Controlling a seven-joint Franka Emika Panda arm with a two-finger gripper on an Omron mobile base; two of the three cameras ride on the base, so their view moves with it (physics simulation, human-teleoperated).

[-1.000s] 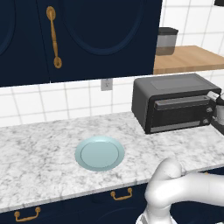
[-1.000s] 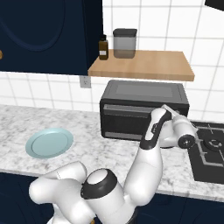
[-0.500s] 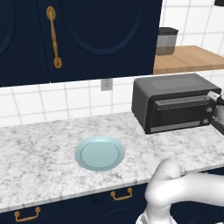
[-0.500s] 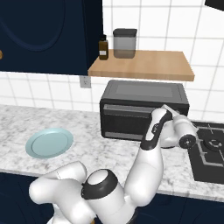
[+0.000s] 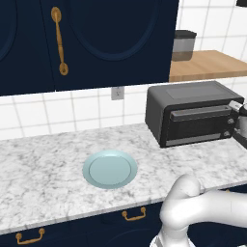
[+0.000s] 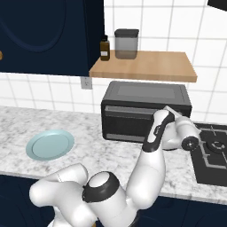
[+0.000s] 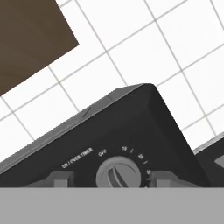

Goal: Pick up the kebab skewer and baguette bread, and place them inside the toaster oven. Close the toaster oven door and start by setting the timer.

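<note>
Pincer [image 7: 112, 180] right at the toaster oven [image 5: 190, 118] timer knob [image 7: 118, 174], fingers either side; can't tell if pinching it tbh.

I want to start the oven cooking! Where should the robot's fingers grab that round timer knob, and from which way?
Grip the timer knob by its round rim, one finger on each side, coming straight at the front of the toaster oven. The knob sticks out from the flat panel facing forward, and the fingers already flank it, so likely just close and twist.
</note>
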